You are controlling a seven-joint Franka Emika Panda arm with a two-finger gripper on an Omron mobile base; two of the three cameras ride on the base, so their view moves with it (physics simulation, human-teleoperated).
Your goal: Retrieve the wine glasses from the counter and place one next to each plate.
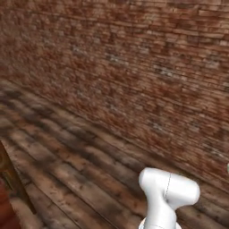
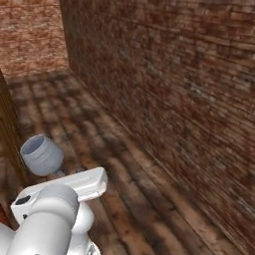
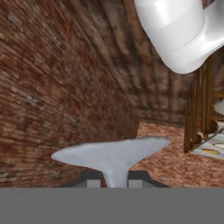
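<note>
Glass sits in your gripper, carried in the air beside the arm, bowl opening up in the right base view. In the hand view you see its round foot spread flat just above the two dark fingertips, which pinch the thin stem between them. Brick wall runs ahead and to one side. Dark wooden plank floor lies below. Wooden furniture legs stand at the right of the hand view.
</note>
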